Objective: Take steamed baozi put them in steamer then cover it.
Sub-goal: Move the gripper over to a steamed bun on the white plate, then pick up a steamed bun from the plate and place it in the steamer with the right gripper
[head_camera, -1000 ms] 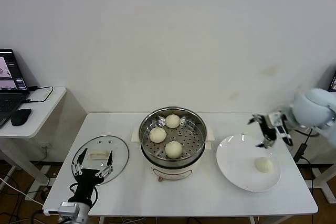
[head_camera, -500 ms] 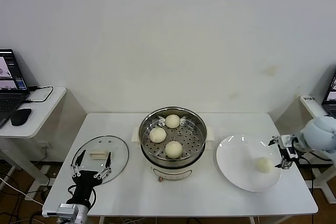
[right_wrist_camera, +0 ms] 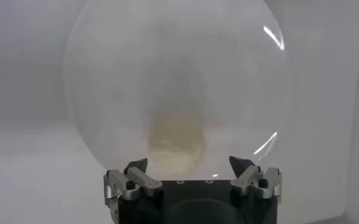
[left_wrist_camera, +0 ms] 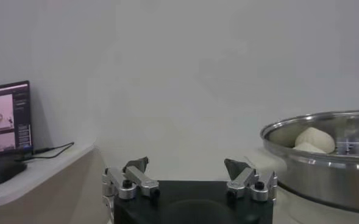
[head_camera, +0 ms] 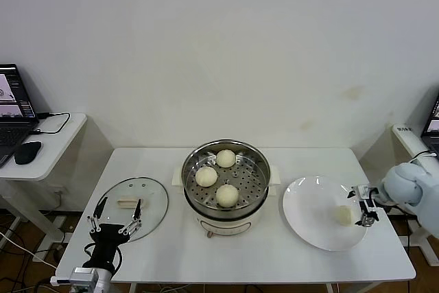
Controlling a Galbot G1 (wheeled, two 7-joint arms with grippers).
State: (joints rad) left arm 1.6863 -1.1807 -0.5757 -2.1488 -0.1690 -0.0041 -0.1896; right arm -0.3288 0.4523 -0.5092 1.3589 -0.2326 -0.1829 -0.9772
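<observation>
Three steamed baozi [head_camera: 216,175] sit on the perforated tray inside the steamer [head_camera: 226,214], which stands at the middle of the white surface [head_camera: 260,255]. In the left wrist view only two of them peek over the steel rim, and the pot itself is cut off at the picture's edge. The fourth baozi [head_camera: 342,215] lies on the white plate [head_camera: 309,217] near the surface's right edge; in the right wrist view it shows as a soft, pale blob whose outline is hard to trace.

The right tool [head_camera: 365,205] is at the plate's right rim, just beside that bun, with its fingers spread wide and nothing between them. Whether a fingertip touches the bun cannot be told from the head view. Most of the right arm runs out of frame.

The left tool [head_camera: 114,219] hangs at the front-left corner of the surface, over the near rim of the glass lid [head_camera: 144,193], fingers wide apart and empty. Its body partly hides the lid's near rim. The lid lies flat, well apart from the steamer, which stands uncovered.
</observation>
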